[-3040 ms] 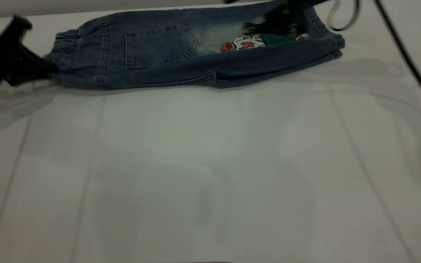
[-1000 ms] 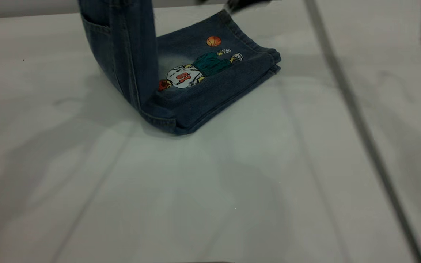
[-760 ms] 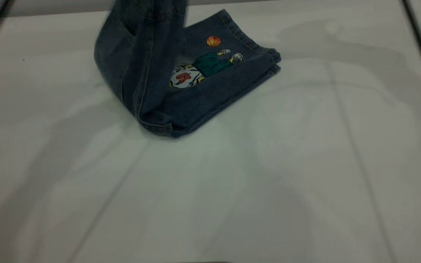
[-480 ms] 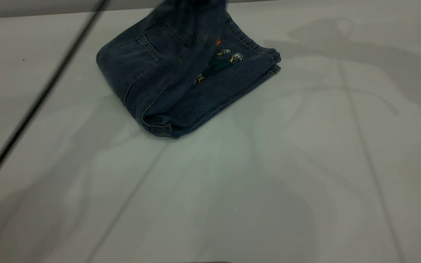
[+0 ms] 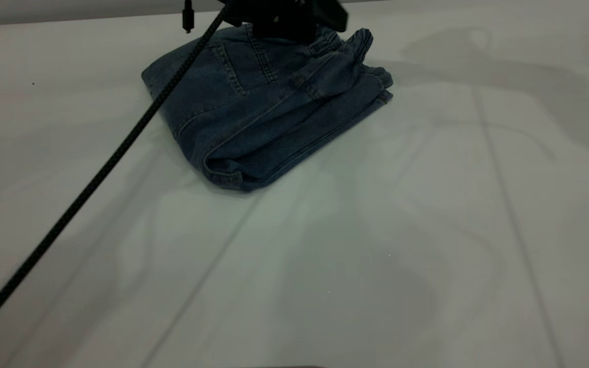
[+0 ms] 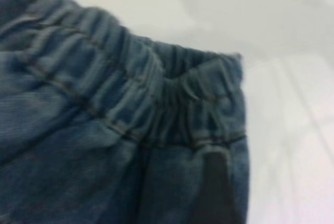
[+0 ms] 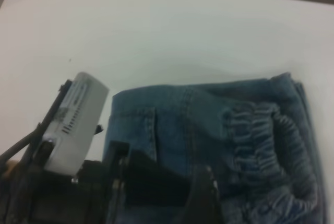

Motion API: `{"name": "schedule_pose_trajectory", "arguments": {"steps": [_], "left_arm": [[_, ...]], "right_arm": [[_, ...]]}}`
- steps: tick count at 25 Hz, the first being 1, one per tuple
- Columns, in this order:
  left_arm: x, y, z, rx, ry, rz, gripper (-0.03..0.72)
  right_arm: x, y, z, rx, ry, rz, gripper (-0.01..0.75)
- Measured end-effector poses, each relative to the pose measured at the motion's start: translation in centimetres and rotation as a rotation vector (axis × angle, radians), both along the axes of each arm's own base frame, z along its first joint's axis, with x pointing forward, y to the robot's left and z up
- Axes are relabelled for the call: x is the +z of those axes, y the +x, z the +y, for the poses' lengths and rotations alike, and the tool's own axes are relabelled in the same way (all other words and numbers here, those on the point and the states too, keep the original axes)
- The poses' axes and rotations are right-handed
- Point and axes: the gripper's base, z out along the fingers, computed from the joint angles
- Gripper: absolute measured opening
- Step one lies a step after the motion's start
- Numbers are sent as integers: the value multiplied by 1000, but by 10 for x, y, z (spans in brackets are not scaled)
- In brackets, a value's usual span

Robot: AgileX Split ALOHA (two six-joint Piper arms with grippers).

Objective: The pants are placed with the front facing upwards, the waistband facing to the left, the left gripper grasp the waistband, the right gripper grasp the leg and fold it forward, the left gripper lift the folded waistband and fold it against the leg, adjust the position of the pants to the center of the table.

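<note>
I see bare table (image 5: 325,255) nearest, then the folded pants (image 5: 253,112) lying far of centre, long axis slanting from near fold to far waistband (image 5: 340,43). Soft, light denim, I judge; best gripped at the thick elastic. The left hand (image 5: 284,18) hovers there; I cannot tell its jaws.

Folded pants (image 5: 264,112) on table (image 5: 376,245), waistband (image 5: 345,43) rightward
</note>
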Motion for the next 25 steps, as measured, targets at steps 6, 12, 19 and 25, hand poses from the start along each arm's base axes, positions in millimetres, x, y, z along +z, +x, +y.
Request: {"name": "schedule_pose_trajectory", "arguments": {"steps": [6, 12, 19, 25], "left_arm": [[75, -8, 16, -127, -28, -104, 664], [184, -30, 77, -111, 38, -254, 600], [262, -72, 126, -42, 85, -335, 573], [291, -97, 129, -59, 77, -378, 573]], "right_arm": [[-2, -8, 12, 79, -14, 43, 494], [-6, -22, 70, 192, -68, 39, 494], [-18, -53, 163, 249, -296, -40, 494], [-72, -74, 213, 240, -633, -41, 494]]}}
